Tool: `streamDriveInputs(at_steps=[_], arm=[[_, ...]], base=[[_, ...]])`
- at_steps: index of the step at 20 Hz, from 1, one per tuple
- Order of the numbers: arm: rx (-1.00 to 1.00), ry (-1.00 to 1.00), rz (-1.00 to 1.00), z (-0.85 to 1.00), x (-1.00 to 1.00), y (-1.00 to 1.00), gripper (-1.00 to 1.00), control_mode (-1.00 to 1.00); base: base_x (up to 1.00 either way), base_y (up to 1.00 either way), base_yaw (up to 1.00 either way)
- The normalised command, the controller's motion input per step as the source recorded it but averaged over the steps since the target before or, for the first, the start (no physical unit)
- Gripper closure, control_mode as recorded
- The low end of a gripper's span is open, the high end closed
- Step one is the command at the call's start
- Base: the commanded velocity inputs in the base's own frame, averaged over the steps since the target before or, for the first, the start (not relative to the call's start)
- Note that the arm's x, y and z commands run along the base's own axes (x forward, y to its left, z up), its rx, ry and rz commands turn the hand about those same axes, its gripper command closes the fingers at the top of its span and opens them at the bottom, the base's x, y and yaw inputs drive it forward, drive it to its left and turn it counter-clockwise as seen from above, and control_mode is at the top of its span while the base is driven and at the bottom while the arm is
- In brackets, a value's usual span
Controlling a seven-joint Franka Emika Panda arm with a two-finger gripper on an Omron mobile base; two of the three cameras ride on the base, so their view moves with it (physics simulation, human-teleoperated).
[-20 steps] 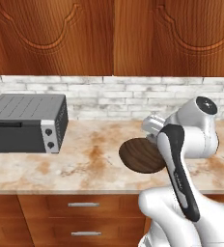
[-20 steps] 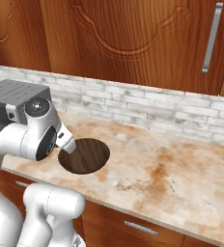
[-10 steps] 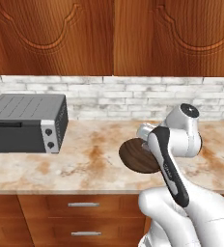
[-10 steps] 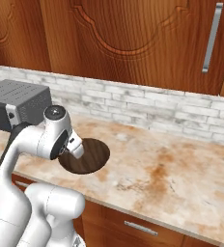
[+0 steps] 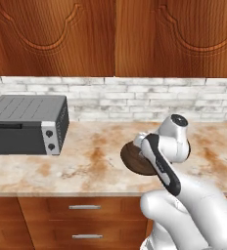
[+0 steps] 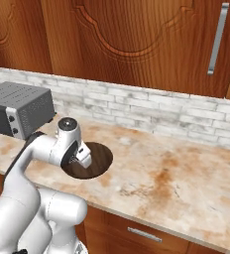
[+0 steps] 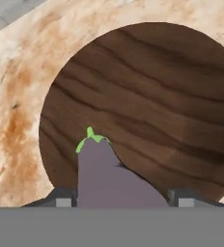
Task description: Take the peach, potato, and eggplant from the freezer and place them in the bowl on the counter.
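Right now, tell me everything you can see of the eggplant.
The eggplant is a dull grey-purple, smooth-skinned vegetable with a small bright green cap at its far end. In the hand view it sits between the gripper's two dark finger tips, held, pointing out over the dark brown wood-grained bowl. Its lower end is hidden behind the gripper's grey body. Whether it touches the bowl can't be told.

One eggplant (image 7: 106,178), one bowl (image 7: 147,96), one toaster oven (image 5: 27,124).
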Motion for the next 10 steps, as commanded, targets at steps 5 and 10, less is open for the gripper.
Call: streamDriveInputs(at_steps=[5, 10], arm=[[0.00, 0.05, 0.00, -0.52, 0.31, 0.00, 1.00, -1.00], [0.00, 0.09, 0.00, -0.27, 0.15, 0.00, 1.00, -1.00]], base=[[0.00, 0.00, 0.00], [0.00, 0.00, 0.00]])
